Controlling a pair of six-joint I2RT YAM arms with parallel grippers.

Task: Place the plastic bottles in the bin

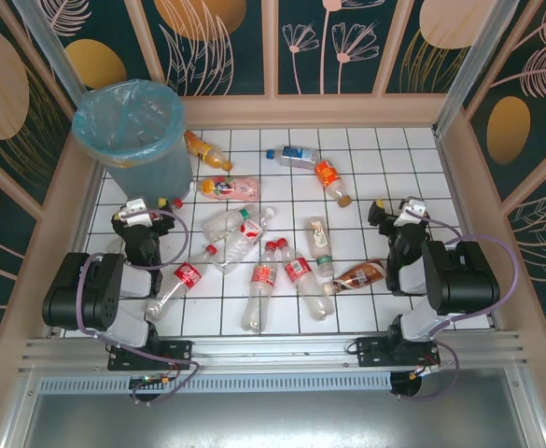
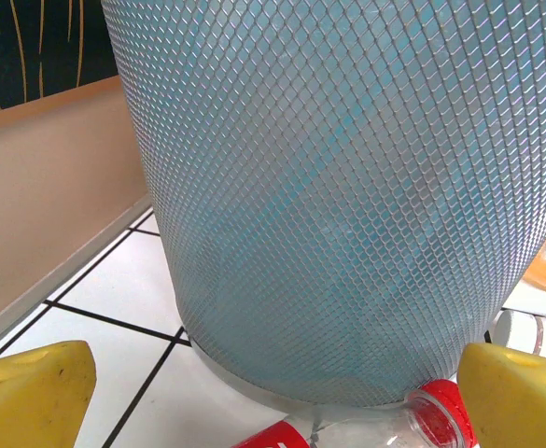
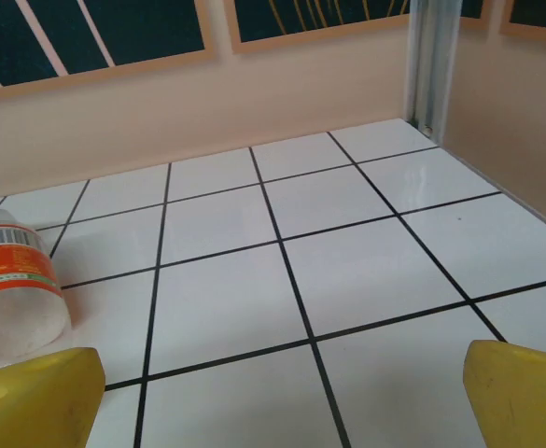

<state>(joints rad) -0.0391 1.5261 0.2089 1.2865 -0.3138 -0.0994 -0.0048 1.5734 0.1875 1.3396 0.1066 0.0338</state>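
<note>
Both open & empty: left gripper (image 1: 153,206), right gripper (image 1: 392,211). Left sits v. close to bin (image 1: 149,170) (bottle (image 2: 433,422) at its base); reaching in could shove bin.

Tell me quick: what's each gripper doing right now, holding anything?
Left gripper: open, holding nothing, facing the bin.
Right gripper: open, holding nothing.
</note>
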